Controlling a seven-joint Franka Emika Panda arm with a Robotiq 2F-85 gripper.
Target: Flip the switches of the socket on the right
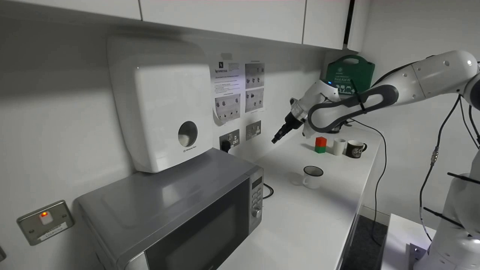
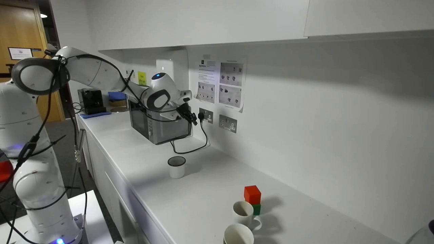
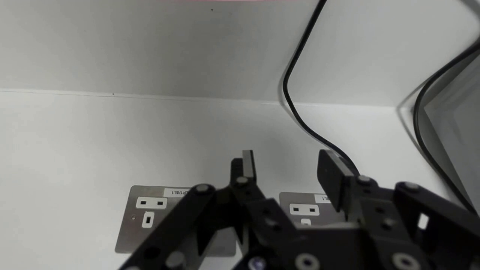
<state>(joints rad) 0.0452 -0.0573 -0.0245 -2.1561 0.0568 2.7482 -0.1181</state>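
The socket on the right is a grey metal wall plate with white inserts and no plug. It shows in both exterior views (image 1: 253, 130) (image 2: 228, 124) and at lower left in the upside-down wrist view (image 3: 138, 235), partly covered by the gripper. Its switches are too small or hidden to make out. A similar socket with a black plug (image 1: 225, 146) is beside it. My gripper is open and empty, in the air in front of the wall near the sockets, in both exterior views (image 1: 276, 140) (image 2: 194, 120) and the wrist view (image 3: 288, 165). It appears apart from both plates.
A microwave (image 1: 183, 183) stands beside the sockets, its black cable (image 2: 205, 135) running to the plug. A white mug (image 1: 312, 177), stacked red and green blocks (image 1: 320, 144) and more mugs (image 1: 355, 149) stand on the counter. Posters (image 2: 231, 84) hang above the sockets, under wall cupboards (image 1: 225, 18).
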